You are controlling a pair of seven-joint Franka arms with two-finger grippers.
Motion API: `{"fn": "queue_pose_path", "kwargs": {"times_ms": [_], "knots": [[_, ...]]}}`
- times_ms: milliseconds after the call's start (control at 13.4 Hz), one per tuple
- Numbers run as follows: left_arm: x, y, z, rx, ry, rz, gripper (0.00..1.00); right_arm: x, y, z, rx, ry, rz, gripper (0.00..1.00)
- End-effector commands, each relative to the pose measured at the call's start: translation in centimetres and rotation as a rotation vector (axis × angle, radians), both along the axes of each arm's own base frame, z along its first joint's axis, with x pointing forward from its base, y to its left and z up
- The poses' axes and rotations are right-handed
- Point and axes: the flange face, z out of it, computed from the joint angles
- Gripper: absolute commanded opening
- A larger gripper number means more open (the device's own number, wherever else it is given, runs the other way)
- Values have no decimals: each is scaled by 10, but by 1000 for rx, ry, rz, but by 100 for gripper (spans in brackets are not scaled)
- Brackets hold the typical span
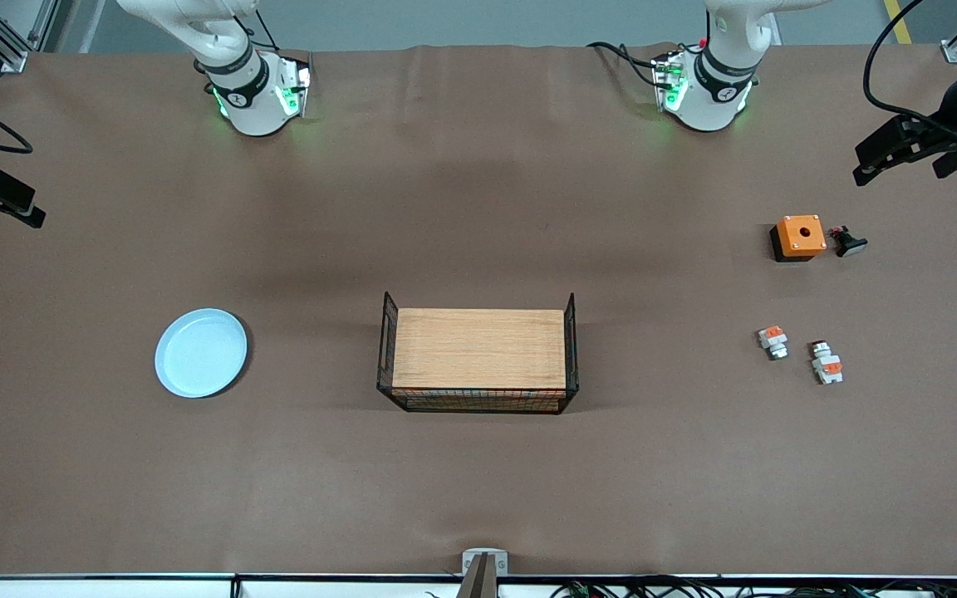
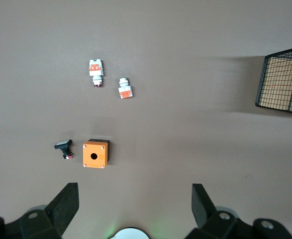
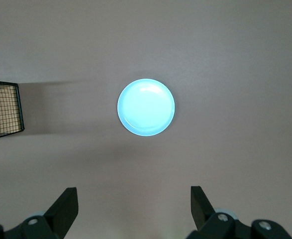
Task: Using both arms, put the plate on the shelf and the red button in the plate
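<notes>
**Plate and switch parts lie untouched as both arms hang high**

The round pale blue plate (image 1: 201, 352) lies toward the right arm's end, below the wide-open right gripper (image 3: 134, 211). A wire-sided wooden tray (image 1: 478, 360) sits mid-table. Toward the left arm's end, the elongated white-and-orange red button (image 1: 826, 362) lies beside a stubbier white-and-orange piece (image 1: 772, 340), nearer the camera than an orange square box (image 1: 799, 237) and a small black part (image 1: 848, 242), all clear of the wide-open left gripper (image 2: 135, 211).

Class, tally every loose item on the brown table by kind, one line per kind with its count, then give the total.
Pale blue plate: 1
Wooden tray with wire sides: 1
Orange square box with a round hole: 1
Small black part beside the box: 1
White-and-orange switch pieces: 2, namely the longer red button and the stubbier piece
Total: 6
</notes>
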Motion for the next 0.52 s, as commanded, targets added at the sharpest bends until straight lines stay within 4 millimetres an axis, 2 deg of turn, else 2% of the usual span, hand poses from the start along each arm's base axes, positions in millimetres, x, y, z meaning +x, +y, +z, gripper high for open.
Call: {"fn": "queue_pose_path", "kwargs": {"times_ms": [0,149,448], "knots": [[-1,2,5,10,-2,-13,100,1,-3,3,-1,5,9,100],[-1,4,6,11,-3,-15,100,1,-2,4,-1,4,10,100],[16,38,-21,-5,44,51,100,1,-2,3,-3,5,12,100]]}}
